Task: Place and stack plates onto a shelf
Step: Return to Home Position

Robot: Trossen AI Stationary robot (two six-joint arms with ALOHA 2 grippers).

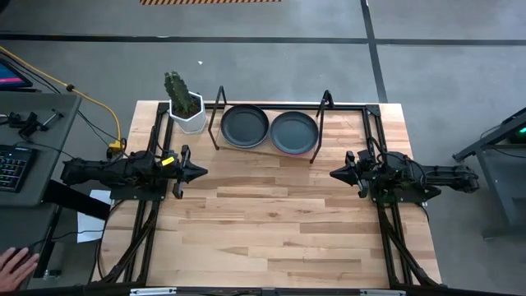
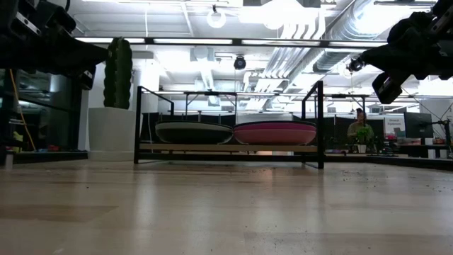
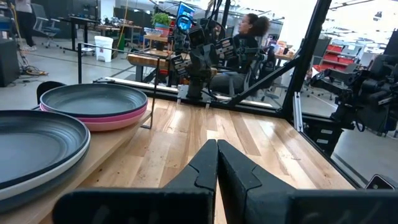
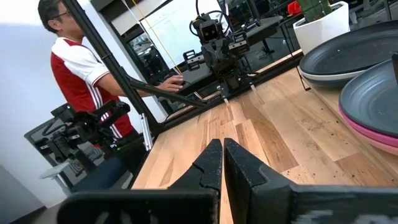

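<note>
An open-plan robotics lab is indicated: exposed ceiling ducts (image 2: 311, 28) are seen overhead, a bare concrete floor (image 1: 444, 74) is crossed by dark lines, and a keyboard (image 1: 12, 167), a yellow cable (image 1: 99, 105) and red bins (image 3: 339, 55) (shelved, far off) are set around workstations where a person (image 3: 249, 34) is seated.

Under the black plate (image 1: 245, 126) and the dark teal plate (image 1: 294, 131), the lower plates (count untellable from above) lie mostly hidden.
</note>
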